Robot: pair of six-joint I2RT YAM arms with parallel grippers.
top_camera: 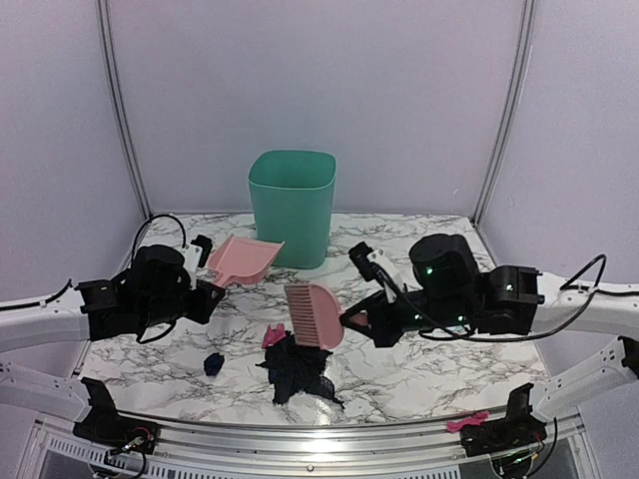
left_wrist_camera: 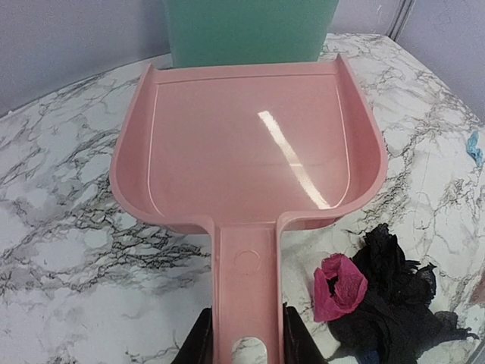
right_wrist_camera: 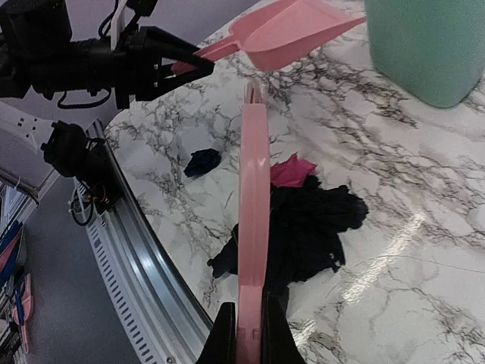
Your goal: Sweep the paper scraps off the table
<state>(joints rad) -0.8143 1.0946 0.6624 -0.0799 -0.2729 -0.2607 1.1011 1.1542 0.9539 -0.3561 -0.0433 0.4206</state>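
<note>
— Where did the scraps [top_camera: 300,377] lie?
— In a dark heap on the table [top_camera: 419,374], close to its front edge. One navy scrap [top_camera: 213,363] lay apart to the heap's left.
— And the right hand [top_camera: 356,319]?
— The right arm [top_camera: 559,309] reached in low from the right. The hand was pinched on the handle of the brush [top_camera: 314,314], which stood on edge, tilted, over the heap's far side. Whether the teeth touched paper, I couldn't tell.
— The left hand [top_camera: 208,297]?
— The left arm [top_camera: 40,324] came in low from the left, and its hand was clamped on the handle of the dustpan [top_camera: 243,261]. The heap lay nearer than that hand and to its right. The pan's mouth faced the bin [top_camera: 292,205] at the back.
</note>
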